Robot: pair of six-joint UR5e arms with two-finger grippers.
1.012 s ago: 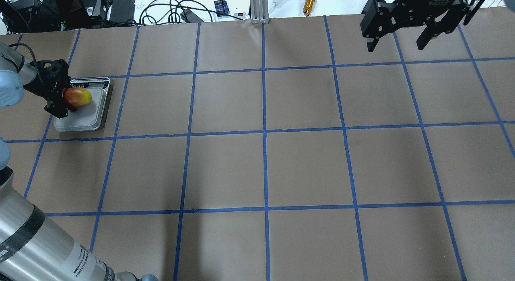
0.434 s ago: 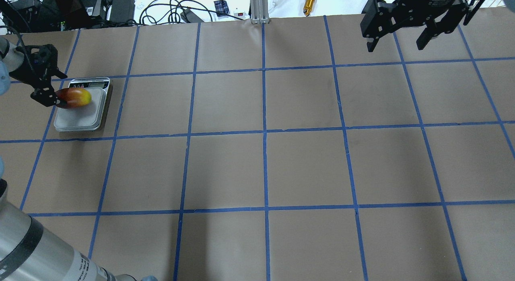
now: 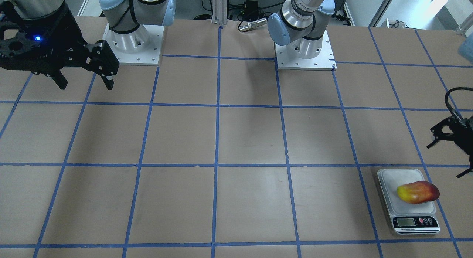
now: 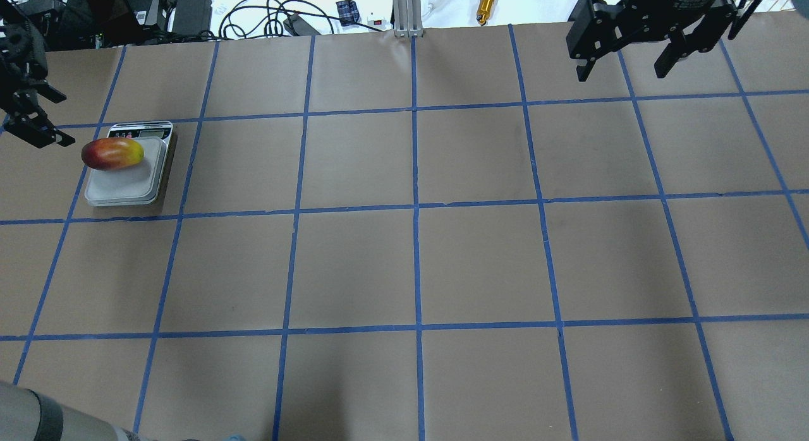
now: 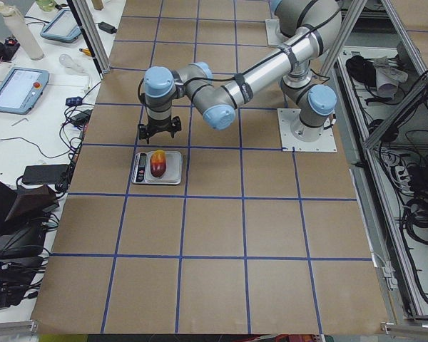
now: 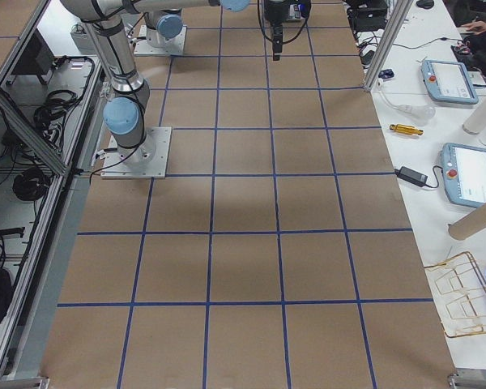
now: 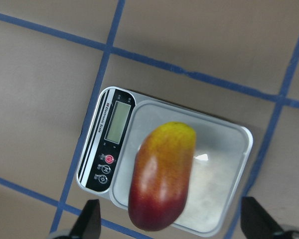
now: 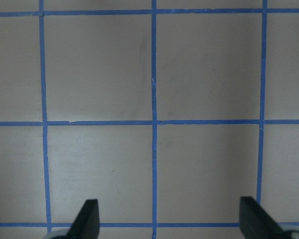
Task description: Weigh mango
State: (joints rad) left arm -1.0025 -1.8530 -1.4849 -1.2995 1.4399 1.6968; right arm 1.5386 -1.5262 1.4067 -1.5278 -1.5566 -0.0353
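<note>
The mango [image 4: 112, 153], yellow at one end and red at the other, lies free on the silver kitchen scale [image 4: 129, 185] at the table's far left; its red end overhangs the platform edge. It also shows in the front view [image 3: 418, 192] on the scale [image 3: 390, 184] and in the left wrist view [image 7: 162, 177] on the scale [image 7: 222, 154]. My left gripper [image 4: 60, 120] is open and empty, raised above and to the left of the scale, clear of the mango. My right gripper [image 4: 622, 71] is open and empty, high over the far right of the table.
The scale's display and buttons [image 3: 415, 221] face away from the robot. Cables and electronics [image 4: 189, 11] and a brass cylinder [image 4: 486, 4] lie beyond the table's far edge. The brown paper table top [image 4: 417, 264] has a blue tape grid.
My left gripper has let go of the mango, opened, and drawn back up and to the left. The mango stays on the scale. The right arm has not moved.
</note>
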